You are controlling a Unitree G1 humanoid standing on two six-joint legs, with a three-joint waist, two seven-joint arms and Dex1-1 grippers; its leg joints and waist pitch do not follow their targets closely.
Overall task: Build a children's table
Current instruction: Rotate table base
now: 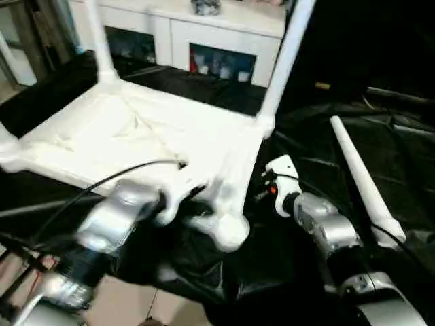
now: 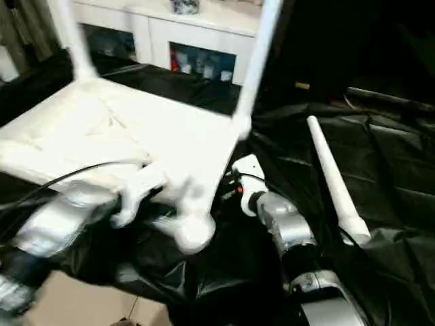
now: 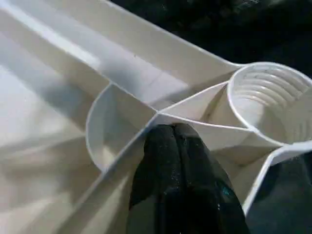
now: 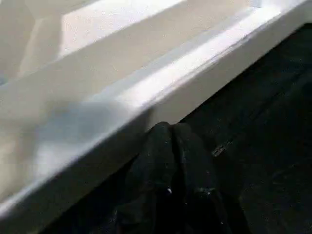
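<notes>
The white tabletop (image 1: 136, 136) lies underside up on the black-draped work table. Two white legs (image 1: 285, 54) (image 1: 98, 41) stand upright in its far corner sockets. A loose leg (image 1: 360, 180) lies on the cloth to the right. My left gripper (image 3: 171, 131) is shut, its tips against a rib beside the empty near-right corner socket (image 3: 268, 102). My right gripper (image 4: 170, 127) is shut too, its tips at the outer face of the tabletop's right rim (image 4: 161, 83), holding nothing.
A black cable (image 1: 102, 180) runs from my left forearm across the tabletop. A white cabinet (image 1: 204, 27) with open shelves stands behind the work table. The black cloth (image 1: 224, 272) drops off at the near edge, with floor (image 1: 129, 305) below.
</notes>
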